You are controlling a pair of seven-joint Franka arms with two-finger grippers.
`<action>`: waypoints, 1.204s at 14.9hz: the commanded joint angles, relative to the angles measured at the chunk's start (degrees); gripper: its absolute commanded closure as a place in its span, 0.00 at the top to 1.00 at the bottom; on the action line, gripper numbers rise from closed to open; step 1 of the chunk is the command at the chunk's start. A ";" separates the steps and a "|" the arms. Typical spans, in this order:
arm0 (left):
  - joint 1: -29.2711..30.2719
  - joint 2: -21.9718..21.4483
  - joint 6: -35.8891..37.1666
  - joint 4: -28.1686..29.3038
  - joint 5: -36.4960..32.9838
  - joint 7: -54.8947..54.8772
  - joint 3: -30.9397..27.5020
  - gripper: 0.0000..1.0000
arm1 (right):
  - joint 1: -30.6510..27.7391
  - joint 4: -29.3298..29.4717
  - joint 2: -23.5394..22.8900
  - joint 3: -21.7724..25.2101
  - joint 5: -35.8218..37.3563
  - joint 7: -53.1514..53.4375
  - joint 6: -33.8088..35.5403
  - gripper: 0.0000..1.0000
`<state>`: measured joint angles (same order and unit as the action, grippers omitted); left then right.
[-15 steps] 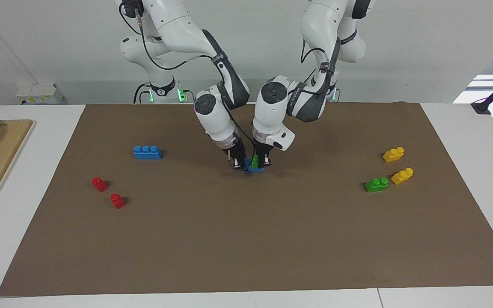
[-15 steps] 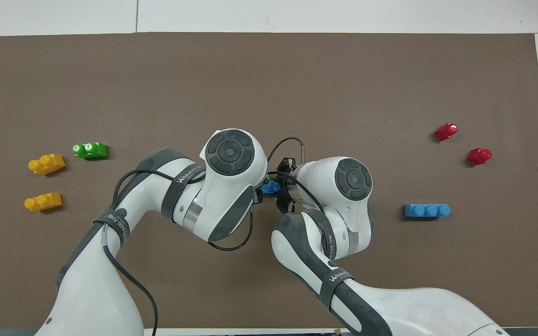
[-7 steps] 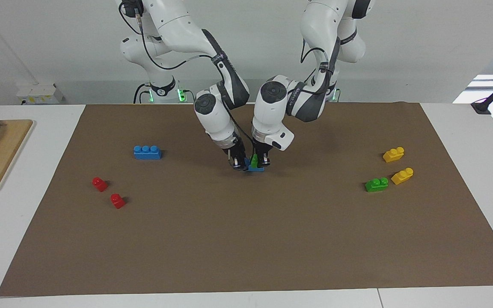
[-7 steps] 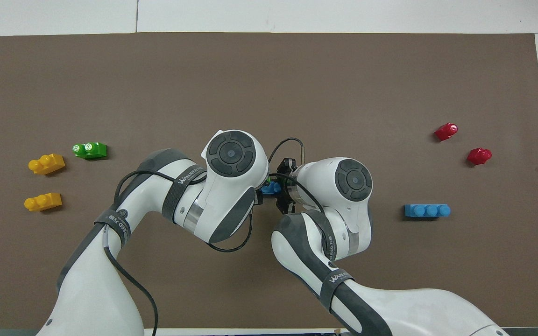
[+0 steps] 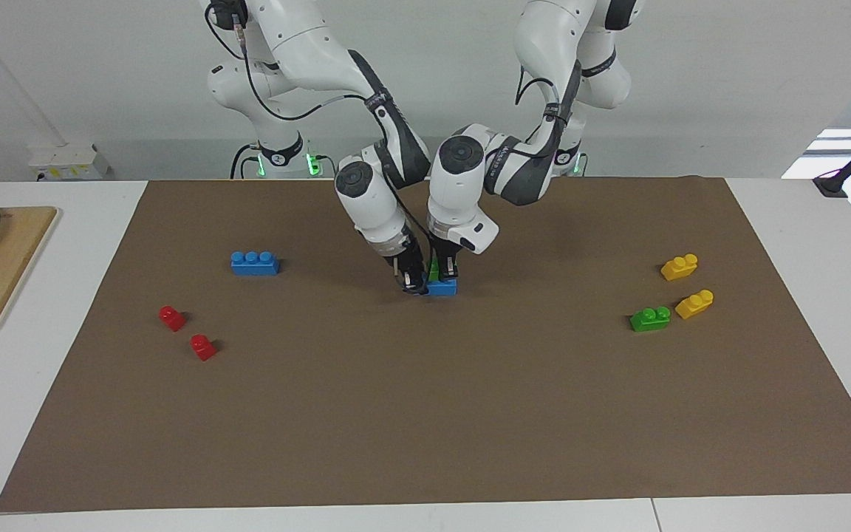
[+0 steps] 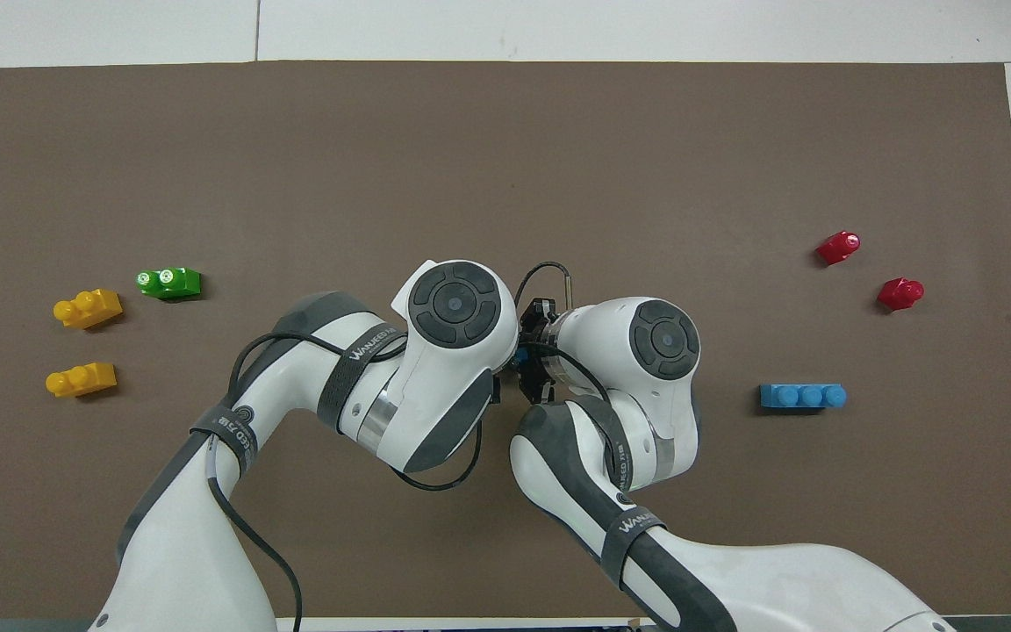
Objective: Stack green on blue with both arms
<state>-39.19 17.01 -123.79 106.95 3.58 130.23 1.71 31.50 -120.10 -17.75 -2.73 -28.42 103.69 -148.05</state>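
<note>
At the middle of the brown mat (image 5: 470, 414) that covers the surface (image 5: 802, 222), the two claws meet over one spot. The right claw (image 5: 416, 284) is shut on the end of a blue brick (image 5: 443, 288) that sits low at the mat, whether resting on it or just lifted cannot be told. The left claw (image 5: 446, 267) comes down from above, shut on a green brick (image 5: 433, 270) that stands right on top of the blue one. In the overhead view the wrists hide nearly all of this. The step in hand looks like the final press. To do it well, the right claw should hold the blue brick level and unmoving while the left claw pushes straight down, studs lined up under the green brick, with no twist; the left should let go only once the green sits flat, and lift straight up so nothing is dragged off. Slightly nearer the robots, toward the right arm's end, lie a second blue brick (image 5: 254, 263) and then, farther from them, two red bricks (image 5: 172, 318), untouched. Toward the left arm's end lie a yellow brick (image 5: 679, 267), another yellow one (image 5: 694, 304) and the spare green brick (image 5: 650, 318) just beside it.
</note>
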 commanded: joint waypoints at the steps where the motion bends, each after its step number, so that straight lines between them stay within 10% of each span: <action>1: -0.63 -0.84 0.39 3.88 1.08 -1.46 -0.22 0.00 | 0.41 -1.72 -0.09 0.27 -1.73 -0.25 -2.33 0.00; 16: 0.43 -1.72 -8.57 9.77 1.35 -12.89 -0.30 0.00 | 0.32 -1.72 -0.09 0.27 -1.73 -0.07 -2.24 0.00; 17: 0.43 -1.72 -8.66 9.77 1.35 -12.89 -0.30 0.30 | 0.32 -1.72 -0.09 0.27 -1.73 0.02 -2.24 0.00; 18: 0.34 -1.72 -8.57 9.59 1.35 -12.80 -0.30 0.99 | 0.32 -1.72 -0.18 0.27 -1.73 0.02 -2.24 0.00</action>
<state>-39.17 16.01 -132.35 112.47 4.37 120.12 1.46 31.56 -120.12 -17.75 -2.71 -28.43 103.75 -148.09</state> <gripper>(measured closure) 0.648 0.656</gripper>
